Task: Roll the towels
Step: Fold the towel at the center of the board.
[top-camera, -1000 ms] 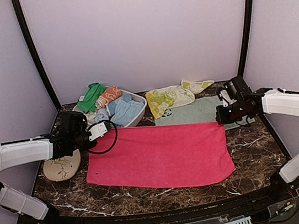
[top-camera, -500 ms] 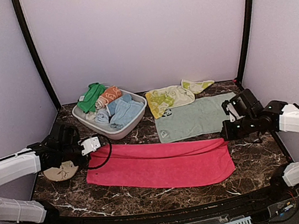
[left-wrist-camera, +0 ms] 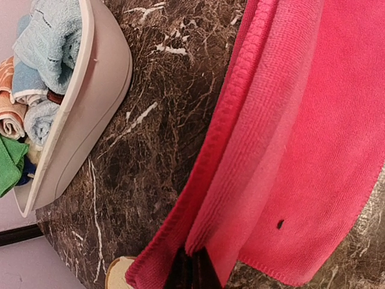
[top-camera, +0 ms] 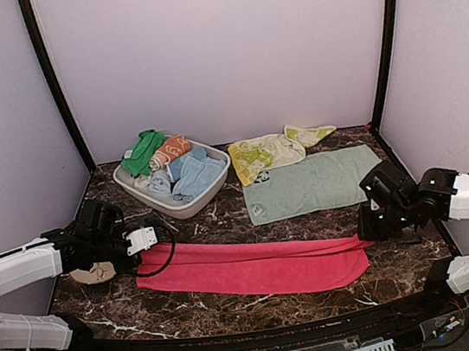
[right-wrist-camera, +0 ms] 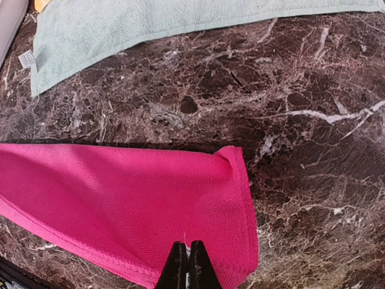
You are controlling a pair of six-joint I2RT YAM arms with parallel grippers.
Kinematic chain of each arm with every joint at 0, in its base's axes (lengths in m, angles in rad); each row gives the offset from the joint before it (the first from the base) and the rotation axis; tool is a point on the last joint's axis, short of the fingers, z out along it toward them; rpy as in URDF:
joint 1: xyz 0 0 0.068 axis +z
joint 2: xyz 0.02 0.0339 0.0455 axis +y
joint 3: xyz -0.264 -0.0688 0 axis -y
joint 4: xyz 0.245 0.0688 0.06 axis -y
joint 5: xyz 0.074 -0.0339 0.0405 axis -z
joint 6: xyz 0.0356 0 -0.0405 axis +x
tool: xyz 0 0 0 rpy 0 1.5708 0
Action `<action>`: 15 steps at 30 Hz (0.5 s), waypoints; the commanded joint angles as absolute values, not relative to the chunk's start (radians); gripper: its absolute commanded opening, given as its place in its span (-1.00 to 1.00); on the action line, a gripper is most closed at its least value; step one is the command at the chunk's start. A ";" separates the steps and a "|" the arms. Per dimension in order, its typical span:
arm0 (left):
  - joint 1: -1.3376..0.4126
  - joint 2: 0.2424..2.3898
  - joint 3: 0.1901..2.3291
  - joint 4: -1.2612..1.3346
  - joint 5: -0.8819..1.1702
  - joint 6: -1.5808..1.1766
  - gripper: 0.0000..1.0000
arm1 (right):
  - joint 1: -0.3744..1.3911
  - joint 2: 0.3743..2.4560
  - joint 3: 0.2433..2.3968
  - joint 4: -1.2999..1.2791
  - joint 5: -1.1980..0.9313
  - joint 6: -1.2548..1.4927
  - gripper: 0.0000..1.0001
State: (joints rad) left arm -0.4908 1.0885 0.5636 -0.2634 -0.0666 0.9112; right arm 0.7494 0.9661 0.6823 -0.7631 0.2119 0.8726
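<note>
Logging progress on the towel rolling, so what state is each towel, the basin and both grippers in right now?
pink towel, folded over lengthwise, not rolled, pinched at both ends
mint towel, flat, unrolled
yellow-lime towel, rumpled, unrolled
basin, holds rolled towels
left gripper, shut on pink towel
right gripper, shut on pink towel

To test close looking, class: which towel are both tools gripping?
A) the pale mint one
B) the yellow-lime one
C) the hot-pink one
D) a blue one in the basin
C: the left tool and the right tool are each shut on an end of the hot-pink towel, while the mint towel lies flat and the yellow-lime towel rumpled behind it.
</note>
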 commanded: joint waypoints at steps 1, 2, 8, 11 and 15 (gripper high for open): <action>-0.484 1.067 0.538 -0.323 -0.067 0.900 -1.00 | 0.796 1.001 0.651 -0.819 0.272 0.956 -1.00; -0.484 1.065 0.538 -0.336 -0.062 0.899 -1.00 | 0.808 1.008 0.648 -0.822 0.273 0.964 -1.00; -0.484 1.038 0.522 -0.429 -0.024 0.901 -0.88 | 0.876 0.965 0.598 -0.828 0.248 1.020 -0.91; -0.484 1.018 0.538 -0.523 0.038 0.880 -0.28 | 0.895 0.907 0.565 -0.838 0.227 1.051 -0.79; -0.484 0.983 0.583 -0.638 0.122 0.854 0.02 | 0.913 0.855 0.544 -0.870 0.194 1.073 -0.31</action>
State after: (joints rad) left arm -0.4881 1.0225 0.5407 -0.4709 0.0254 0.8852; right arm 0.8898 0.8982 0.5640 -0.8219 0.2153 1.0313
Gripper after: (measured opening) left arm 0.486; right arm 0.252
